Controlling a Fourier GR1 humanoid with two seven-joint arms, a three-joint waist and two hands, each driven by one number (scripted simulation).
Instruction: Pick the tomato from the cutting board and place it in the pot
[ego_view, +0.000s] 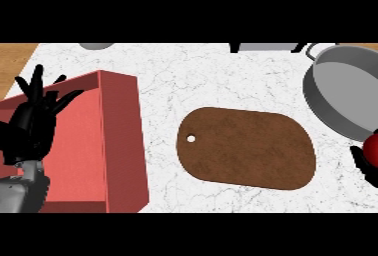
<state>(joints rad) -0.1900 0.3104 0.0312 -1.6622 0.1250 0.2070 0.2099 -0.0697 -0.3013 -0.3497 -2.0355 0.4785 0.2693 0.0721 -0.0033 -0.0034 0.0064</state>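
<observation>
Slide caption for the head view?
Right hand holds tomato near pot, off the cutting board; left hand rests open over red bin.

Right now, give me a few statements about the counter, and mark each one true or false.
1. The cutting board has nothing on it. True.
2. The tomato lies inside the pot. False: the right hand holds it at the view's right edge, outside the pot.
3. The left hand is open, fingers up, over the red tray. True.
4. The cutting board touches the red tray. False: bare marble counter lies between them.
</observation>
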